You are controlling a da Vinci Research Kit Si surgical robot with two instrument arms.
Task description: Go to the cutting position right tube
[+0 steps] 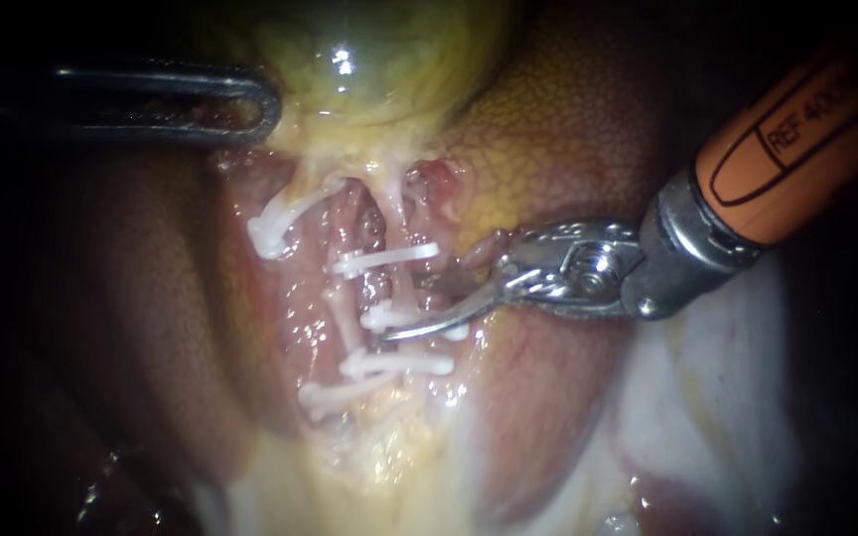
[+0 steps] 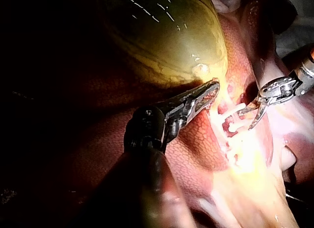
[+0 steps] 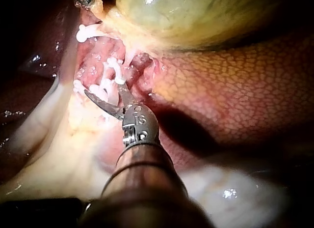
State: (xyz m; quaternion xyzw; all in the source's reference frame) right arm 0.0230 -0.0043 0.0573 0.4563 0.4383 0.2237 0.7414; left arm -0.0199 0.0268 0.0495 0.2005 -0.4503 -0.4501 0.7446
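**Operator:** What is the state of the cutting tool?

**Guide:** Your right instrument [image 1: 404, 309] has its curved blades parted, with nothing gripped between them. Your left instrument [image 1: 266, 103] has its jaws closed on the edge of the gallbladder [image 1: 379, 60], well apart from the work site.

**Operator:** Where is the right tube?

**Guide:** The right tube [image 1: 405, 290] lies just ahead of your blade tips. Its long axis runs away from the gallbladder, and your blades meet it nearly crosswise. Its bare stretch sits between the upper clip [image 1: 386, 259] and the middle clip [image 1: 381, 319].

**Operator:** What does the move call for?

**Guide:** Probably a short advance along your shaft line, so that the bare stretch sits between the blades. Note that one blade tip lies at the middle clip. Keep both blades off the clips.
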